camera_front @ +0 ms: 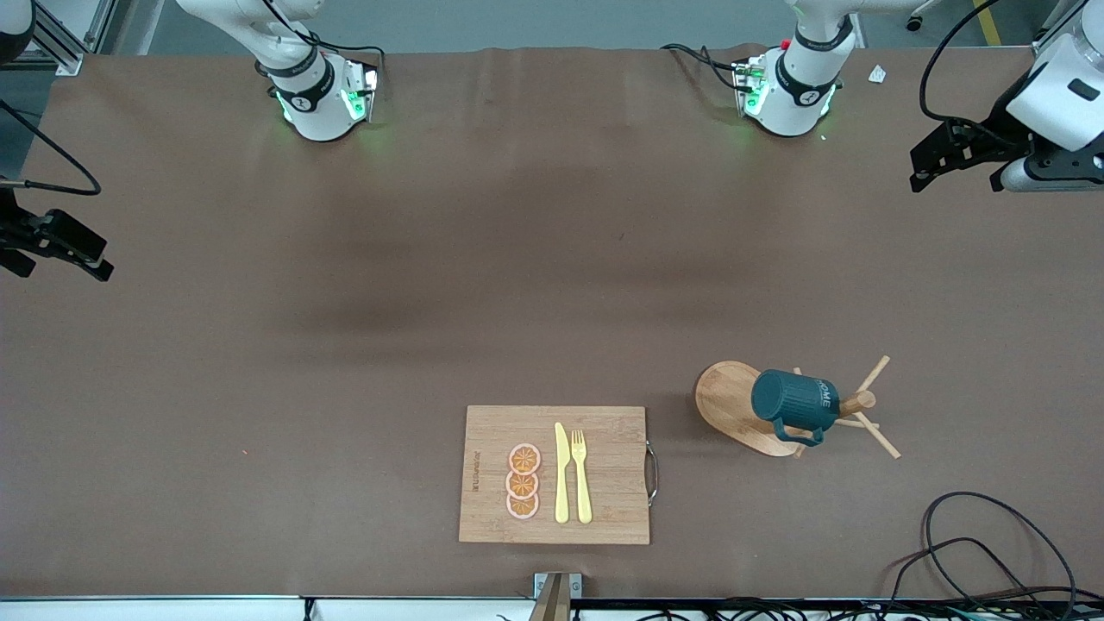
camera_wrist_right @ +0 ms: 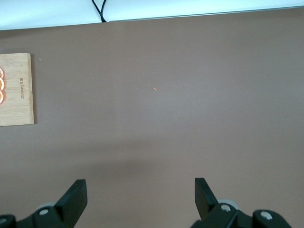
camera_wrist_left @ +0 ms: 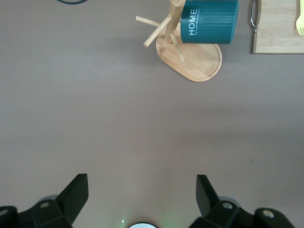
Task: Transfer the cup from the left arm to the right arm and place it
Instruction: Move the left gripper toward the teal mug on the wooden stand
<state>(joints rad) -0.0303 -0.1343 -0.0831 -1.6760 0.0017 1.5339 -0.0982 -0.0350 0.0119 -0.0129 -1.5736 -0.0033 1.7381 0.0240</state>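
Note:
The dark teal ribbed cup [camera_front: 795, 404] with white "HOME" lettering hangs tilted on a peg of a wooden mug tree [camera_front: 733, 405], toward the left arm's end of the table. It also shows in the left wrist view [camera_wrist_left: 209, 21], on the mug tree [camera_wrist_left: 194, 59]. My left gripper [camera_front: 956, 172] is open and empty, held high over the table's edge at the left arm's end, apart from the cup; its own view [camera_wrist_left: 142, 190] shows bare table between the fingers. My right gripper [camera_front: 60, 259] is open and empty over the right arm's end [camera_wrist_right: 141, 192].
A bamboo cutting board [camera_front: 604, 474] lies beside the mug tree, toward the right arm's end, bearing a yellow knife [camera_front: 561, 474], a yellow fork [camera_front: 582, 474] and three orange slices [camera_front: 523, 481]. Black cables [camera_front: 983, 552] lie near the front edge at the left arm's end.

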